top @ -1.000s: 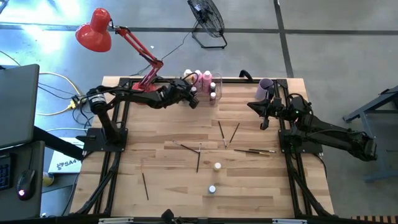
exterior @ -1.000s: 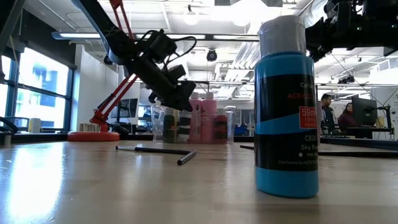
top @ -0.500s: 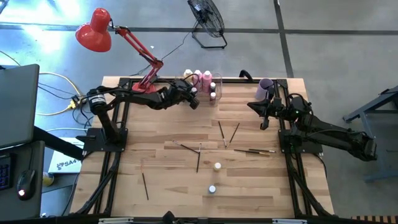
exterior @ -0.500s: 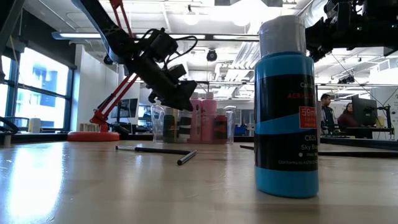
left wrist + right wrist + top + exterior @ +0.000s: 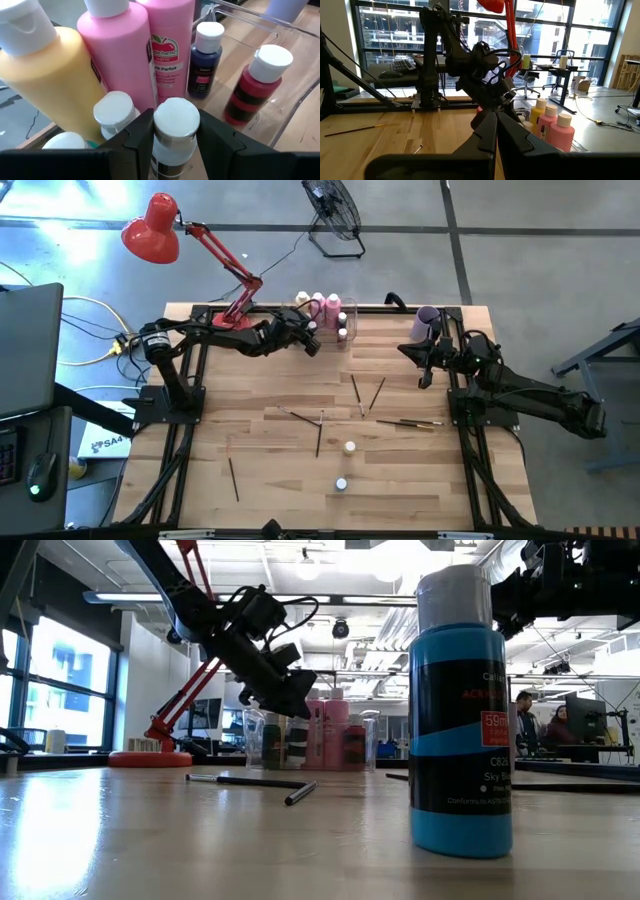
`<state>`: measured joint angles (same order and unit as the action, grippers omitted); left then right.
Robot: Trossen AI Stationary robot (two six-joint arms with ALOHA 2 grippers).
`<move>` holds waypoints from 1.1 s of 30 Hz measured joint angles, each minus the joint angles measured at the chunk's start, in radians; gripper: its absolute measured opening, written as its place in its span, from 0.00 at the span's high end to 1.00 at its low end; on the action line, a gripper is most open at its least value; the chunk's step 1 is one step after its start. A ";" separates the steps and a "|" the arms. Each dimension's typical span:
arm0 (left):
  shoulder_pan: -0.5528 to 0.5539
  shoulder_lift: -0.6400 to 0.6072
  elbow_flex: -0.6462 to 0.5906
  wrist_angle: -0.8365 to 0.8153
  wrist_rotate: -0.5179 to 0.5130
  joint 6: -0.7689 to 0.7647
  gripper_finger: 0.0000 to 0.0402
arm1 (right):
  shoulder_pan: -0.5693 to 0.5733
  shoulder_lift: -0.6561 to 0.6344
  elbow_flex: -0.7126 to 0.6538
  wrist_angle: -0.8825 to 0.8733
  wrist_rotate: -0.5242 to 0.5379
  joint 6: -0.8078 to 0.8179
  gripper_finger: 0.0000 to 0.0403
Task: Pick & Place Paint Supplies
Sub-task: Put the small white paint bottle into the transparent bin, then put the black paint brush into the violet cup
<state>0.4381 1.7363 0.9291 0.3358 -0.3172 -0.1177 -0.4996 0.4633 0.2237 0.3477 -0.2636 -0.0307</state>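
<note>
While my left gripper (image 5: 176,137) hangs over the clear plastic rectangular bin (image 5: 345,317) at the table's far edge, its dark fingers (image 5: 139,137) sit half-parted against a small round white-capped bottle (image 5: 175,131) — they flank its smooth cap. Beside it stand a glossy yellow-orange paint bottle (image 5: 50,80), a tall pink paint bottle (image 5: 122,55), a little navy bottle (image 5: 204,62) and a red one (image 5: 255,85), crowding close. My right gripper (image 5: 424,378) waits pressed shut near the lilac cup (image 5: 427,318). Thin dark-and-wood paintbrushes (image 5: 318,432) and two tiny white-capped bottles (image 5: 349,448) lie scattered on the pale wooden table (image 5: 260,400) — well apart from both grippers.
</note>
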 joint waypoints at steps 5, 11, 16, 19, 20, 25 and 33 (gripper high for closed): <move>0.000 0.000 0.000 0.003 0.001 0.007 0.68 | 0.000 0.000 0.000 0.000 0.000 0.000 0.99; 0.000 0.000 0.000 0.004 0.001 0.008 0.67 | 0.000 0.000 0.000 0.000 0.000 0.000 0.99; 0.000 0.000 0.000 0.005 0.002 0.008 0.58 | 0.000 0.000 0.000 0.000 0.000 0.000 0.99; 0.000 0.000 0.000 0.005 0.001 0.008 0.50 | 0.000 0.000 0.000 0.000 0.000 0.000 0.99; 0.000 0.000 0.000 0.005 0.002 0.008 0.48 | 0.000 0.000 0.000 0.000 0.000 0.000 0.99; 0.000 0.002 0.002 0.015 0.002 0.008 0.42 | 0.000 0.000 0.000 0.000 0.000 0.000 0.99; 0.000 0.002 0.071 0.020 0.020 0.062 0.42 | 0.000 0.000 0.000 0.000 0.000 0.000 0.99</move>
<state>0.4381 1.7386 0.9998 0.3559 -0.2972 -0.0561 -0.4996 0.4635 0.2237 0.3476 -0.2638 -0.0307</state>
